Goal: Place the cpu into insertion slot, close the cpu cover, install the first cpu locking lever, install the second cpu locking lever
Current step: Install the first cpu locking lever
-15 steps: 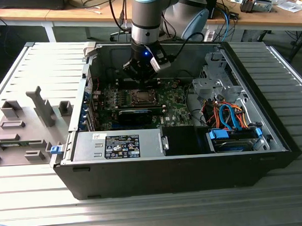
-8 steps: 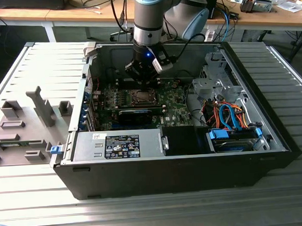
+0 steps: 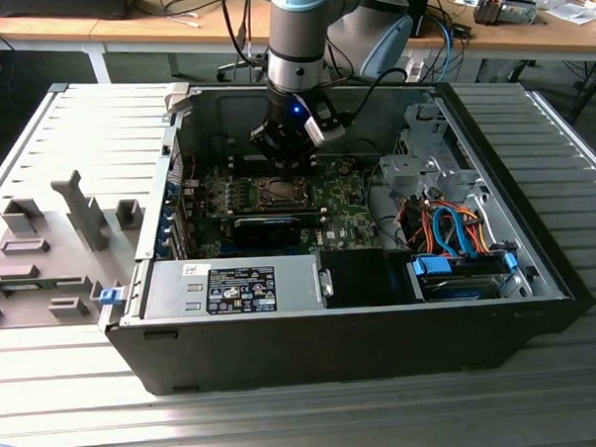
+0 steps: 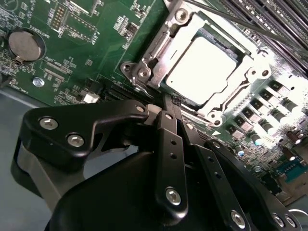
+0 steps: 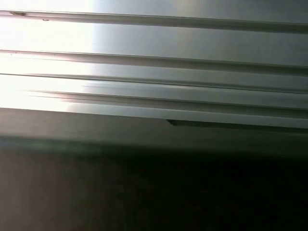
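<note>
Fingers: the gripper [image 4: 166, 103] has its black fingers [image 4: 169, 139] pressed together with no gap between them and nothing held; their tips sit right at the edge of the socket frame.
Gripper, exterior view: the gripper [image 3: 288, 165] hangs from the arm [image 3: 298, 35] inside the open computer case [image 3: 382, 329], just above the slot [image 3: 277, 194] on the motherboard [image 3: 342, 217].
Cpu: the cpu [image 4: 202, 65] lies flat in the slot [image 4: 192, 67], its pale metal face showing bright.
Cover: the cover [image 4: 161, 45] lies down over the socket, its window framing the cpu's face, with screws at its corners.
Levers: thin metal rods run along the socket's sides in the second wrist view; whether they are latched I cannot tell.
Motherboard, second wrist view: the green board [image 4: 96, 48] carries a round coin battery [image 4: 24, 45] well away from the socket and a row of small square parts beside it.
Case: a long black card [image 3: 269, 228] lies just in front of the slot in the exterior view; blue and orange cables [image 3: 457, 231] sit toward the exterior view's right.
Surroundings: the case rests on a ribbed metal desk [image 3: 287, 422], with grey fixtures [image 3: 75, 208] toward the exterior view's left.
First wrist view: pale ribbed metal [image 5: 154, 72] above a dark area.
</note>
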{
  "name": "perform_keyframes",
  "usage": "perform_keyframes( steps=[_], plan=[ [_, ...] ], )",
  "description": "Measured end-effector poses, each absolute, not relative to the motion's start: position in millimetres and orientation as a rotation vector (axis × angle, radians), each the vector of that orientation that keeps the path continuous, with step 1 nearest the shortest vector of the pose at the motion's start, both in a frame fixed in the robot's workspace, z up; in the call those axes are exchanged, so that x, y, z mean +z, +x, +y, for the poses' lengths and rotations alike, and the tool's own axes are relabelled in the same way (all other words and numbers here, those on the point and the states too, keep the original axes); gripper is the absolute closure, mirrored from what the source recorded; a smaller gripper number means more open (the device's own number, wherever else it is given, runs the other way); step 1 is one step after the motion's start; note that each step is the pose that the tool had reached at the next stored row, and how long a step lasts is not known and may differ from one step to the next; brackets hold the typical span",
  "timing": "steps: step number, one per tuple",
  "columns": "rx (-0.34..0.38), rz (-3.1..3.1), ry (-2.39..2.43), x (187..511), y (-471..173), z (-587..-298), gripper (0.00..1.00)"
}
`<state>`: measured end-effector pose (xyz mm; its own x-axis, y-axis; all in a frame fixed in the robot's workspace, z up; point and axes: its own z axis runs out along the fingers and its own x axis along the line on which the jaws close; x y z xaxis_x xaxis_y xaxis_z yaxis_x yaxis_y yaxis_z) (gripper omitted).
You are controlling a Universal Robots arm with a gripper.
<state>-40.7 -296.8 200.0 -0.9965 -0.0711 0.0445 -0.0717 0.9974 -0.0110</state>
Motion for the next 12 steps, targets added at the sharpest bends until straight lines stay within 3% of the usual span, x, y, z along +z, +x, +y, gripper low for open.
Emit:
perform_keyframes(
  steps=[7,12],
  plan=[
    [0.028,-3.092,0.113,198,-34,-295,0.89],
    [0.041,-3.094,0.112,217,-34,-294,0.89]
  ],
)
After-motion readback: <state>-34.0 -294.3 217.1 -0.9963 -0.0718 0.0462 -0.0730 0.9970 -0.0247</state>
